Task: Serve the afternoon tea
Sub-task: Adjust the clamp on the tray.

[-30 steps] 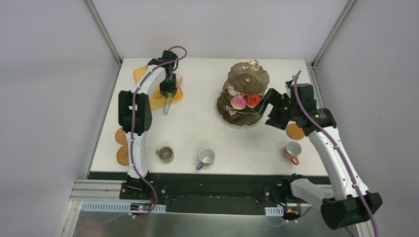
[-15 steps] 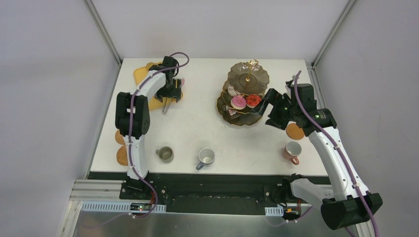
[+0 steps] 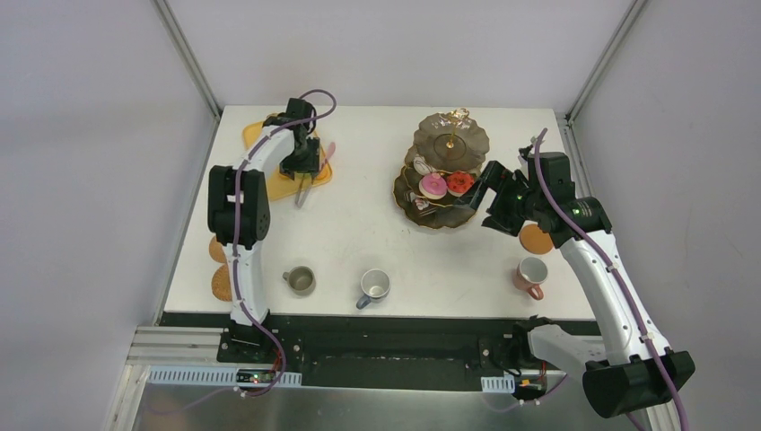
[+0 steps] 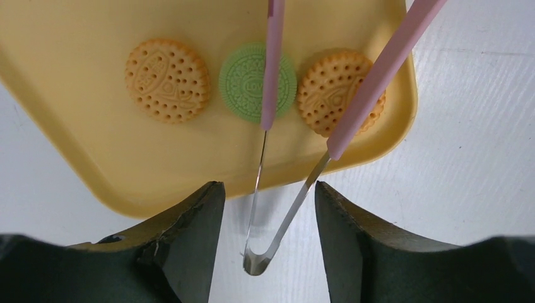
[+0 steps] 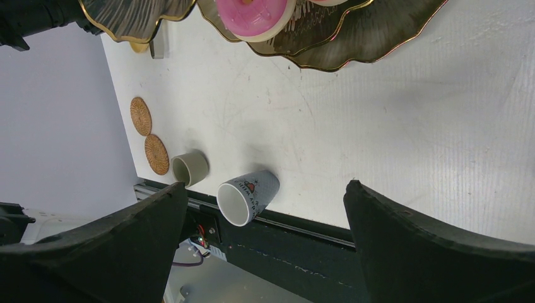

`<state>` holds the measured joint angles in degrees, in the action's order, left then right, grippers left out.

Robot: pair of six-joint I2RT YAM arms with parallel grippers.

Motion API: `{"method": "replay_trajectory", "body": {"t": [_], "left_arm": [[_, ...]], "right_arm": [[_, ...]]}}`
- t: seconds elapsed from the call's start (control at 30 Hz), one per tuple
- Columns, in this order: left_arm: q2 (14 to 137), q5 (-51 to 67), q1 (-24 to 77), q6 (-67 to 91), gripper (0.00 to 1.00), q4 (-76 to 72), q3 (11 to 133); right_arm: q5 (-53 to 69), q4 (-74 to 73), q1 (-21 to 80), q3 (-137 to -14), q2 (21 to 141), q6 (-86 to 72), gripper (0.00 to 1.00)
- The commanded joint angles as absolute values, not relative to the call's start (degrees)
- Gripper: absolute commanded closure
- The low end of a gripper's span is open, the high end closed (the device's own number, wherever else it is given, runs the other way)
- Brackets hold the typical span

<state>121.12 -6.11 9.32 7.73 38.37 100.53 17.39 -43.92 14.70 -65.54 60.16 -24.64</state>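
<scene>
My left gripper [image 4: 266, 189] is open at the yellow tray's near edge, its jaws either side of the pink-handled tongs' [image 4: 378, 76] metal bend without touching it. The tongs lie across the tray [image 4: 94, 145] over a green biscuit [image 4: 243, 82], between two golden biscuits [image 4: 167, 79] [image 4: 318, 85]. My right gripper [image 3: 492, 196] is open and empty just right of the three-tier stand [image 3: 444, 171], which carries a pink doughnut [image 3: 432, 185] and a red doughnut [image 3: 460, 182]. Olive mug [image 3: 300, 280], grey-blue mug [image 3: 374, 285] and pink mug [image 3: 531, 272] stand along the front.
Two brown coasters [image 3: 220, 248] [image 3: 223, 283] lie at the table's left edge. A third coaster [image 3: 536, 239] lies behind the pink mug, under my right arm. The tray [image 3: 256, 135] sits at the back left corner.
The left gripper's jaws have spread apart around the tongs and the wrist has shifted slightly over the tray. The tongs lie where they were. The right arm has not moved.
</scene>
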Motion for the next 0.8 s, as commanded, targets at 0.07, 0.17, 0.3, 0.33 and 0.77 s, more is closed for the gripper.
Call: {"method": "replay_trajectory", "body": {"t": [0.07, 0.17, 0.3, 0.33, 0.77], "left_arm": [[122.42, -3.12, 9.49, 7.07, 0.40, 39.46, 102.52], [121.01, -2.69, 9.49, 7.59, 0.37, 38.50, 100.22], [120.10, -2.22, 9.49, 8.07, 0.43, 37.19, 96.64], [120.16, -2.45, 9.49, 8.19, 0.45, 37.11, 96.18], [119.89, -5.71, 9.58, 7.87, 0.71, 39.16, 97.90]], "right_arm": [[17.40, -43.17, 14.34, -65.74, 59.08, -24.84, 0.01], [17.47, -43.23, 14.37, -65.83, 59.22, -24.78, 0.01], [17.57, -43.00, 14.37, -65.66, 59.32, -24.80, 0.01], [17.62, -42.98, 14.36, -65.65, 59.37, -24.79, 0.01], [17.60, -42.95, 14.34, -65.57, 59.07, -24.82, 0.01]]}}
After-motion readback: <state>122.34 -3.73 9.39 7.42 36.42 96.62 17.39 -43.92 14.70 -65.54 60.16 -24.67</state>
